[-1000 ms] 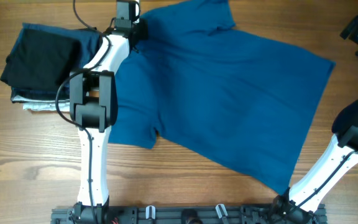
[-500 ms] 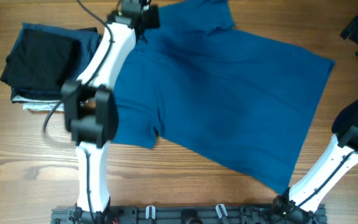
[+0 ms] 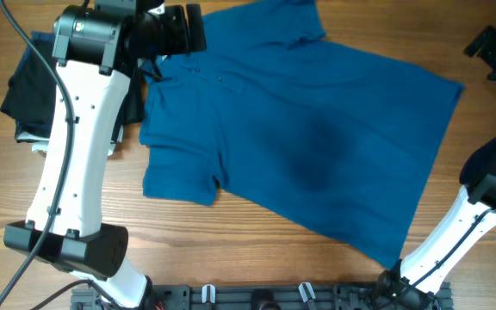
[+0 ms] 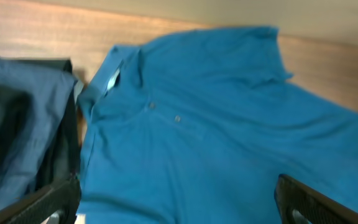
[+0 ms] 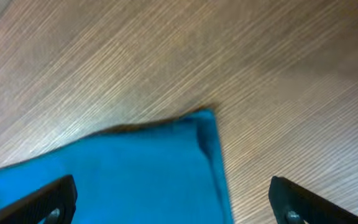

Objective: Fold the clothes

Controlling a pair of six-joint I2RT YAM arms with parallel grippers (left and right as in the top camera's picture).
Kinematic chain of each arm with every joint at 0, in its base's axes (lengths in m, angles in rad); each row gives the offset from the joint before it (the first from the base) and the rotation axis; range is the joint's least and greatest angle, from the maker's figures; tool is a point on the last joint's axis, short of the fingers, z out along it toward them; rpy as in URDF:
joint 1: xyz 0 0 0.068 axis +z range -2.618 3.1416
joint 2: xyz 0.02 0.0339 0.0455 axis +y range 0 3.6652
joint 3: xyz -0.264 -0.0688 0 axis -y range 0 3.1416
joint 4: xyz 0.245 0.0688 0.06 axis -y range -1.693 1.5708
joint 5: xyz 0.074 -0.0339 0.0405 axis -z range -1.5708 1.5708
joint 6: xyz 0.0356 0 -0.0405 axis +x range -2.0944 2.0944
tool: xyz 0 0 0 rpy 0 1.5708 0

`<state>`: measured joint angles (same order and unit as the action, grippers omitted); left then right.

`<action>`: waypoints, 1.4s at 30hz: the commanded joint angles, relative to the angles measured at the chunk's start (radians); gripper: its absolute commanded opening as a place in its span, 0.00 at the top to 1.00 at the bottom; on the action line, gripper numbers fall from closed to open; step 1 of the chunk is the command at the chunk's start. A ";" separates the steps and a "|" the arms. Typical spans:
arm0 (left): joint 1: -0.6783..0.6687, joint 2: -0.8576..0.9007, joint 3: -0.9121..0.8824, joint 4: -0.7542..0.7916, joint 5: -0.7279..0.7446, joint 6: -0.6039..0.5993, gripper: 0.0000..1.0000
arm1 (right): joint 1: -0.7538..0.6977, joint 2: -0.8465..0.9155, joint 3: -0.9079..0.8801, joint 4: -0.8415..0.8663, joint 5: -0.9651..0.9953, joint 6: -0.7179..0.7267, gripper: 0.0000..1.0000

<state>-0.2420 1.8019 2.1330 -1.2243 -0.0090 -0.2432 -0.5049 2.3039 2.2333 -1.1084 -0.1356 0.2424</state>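
The left arm and the right arm have white tube links with black joint housings. A thin black cable follows the left arm. The fingers are black.

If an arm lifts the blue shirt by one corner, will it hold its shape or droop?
Probably droop: the blue shirt lies flat on the table with soft wrinkles, so it looks limp. Likely light, since it lies thin against the wood. Pushed, it would probably bunch rather than slide whole, as its sleeve already puckers at the armpit.
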 commanded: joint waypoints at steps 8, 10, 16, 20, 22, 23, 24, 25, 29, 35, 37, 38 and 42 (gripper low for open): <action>0.005 0.002 -0.005 -0.051 0.016 -0.008 0.00 | 0.004 -0.010 0.003 -0.232 -0.006 0.044 0.89; 0.005 0.003 -0.005 -0.051 0.016 -0.008 0.00 | 0.004 -0.005 -0.004 -0.240 0.032 0.040 0.96; 0.005 0.003 -0.005 -0.051 0.016 -0.008 0.00 | 0.018 0.037 -0.017 -0.179 0.029 0.019 0.96; 0.005 0.003 -0.005 -0.051 0.016 -0.008 0.00 | 0.039 0.098 -0.017 -0.070 0.054 0.011 0.96; 0.005 0.003 -0.005 -0.051 0.016 -0.008 0.00 | 0.040 0.119 -0.017 -0.035 0.055 -0.007 0.80; 0.005 0.003 -0.005 -0.051 0.016 -0.008 0.00 | 0.040 0.131 -0.017 -0.020 0.059 -0.007 0.61; 0.005 0.003 -0.005 -0.051 0.016 -0.008 0.00 | 0.040 0.143 -0.017 -0.008 0.064 -0.007 0.51; 0.005 0.003 -0.005 -0.051 0.016 -0.008 0.00 | 0.039 0.150 -0.017 0.002 0.067 -0.007 0.49; 0.005 0.003 -0.005 -0.051 0.016 -0.008 0.00 | 0.037 0.187 -0.017 0.031 0.077 -0.037 0.48; 0.005 0.003 -0.005 -0.051 0.016 -0.008 0.00 | 0.033 0.250 -0.017 0.058 0.130 -0.060 0.47; 0.005 0.003 -0.005 -0.051 0.016 -0.008 0.00 | 0.032 0.271 -0.017 0.063 0.148 -0.060 0.46; 0.005 0.003 -0.005 -0.051 0.016 -0.008 0.00 | 0.032 0.275 -0.017 0.064 0.148 -0.060 0.46; 0.005 0.003 -0.005 -0.051 0.016 -0.008 0.00 | 0.032 0.306 -0.017 0.069 0.148 -0.059 0.45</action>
<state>-0.2417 1.8019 2.1330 -1.2770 -0.0090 -0.2459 -0.4671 2.5439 2.2269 -1.0378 -0.0177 0.1925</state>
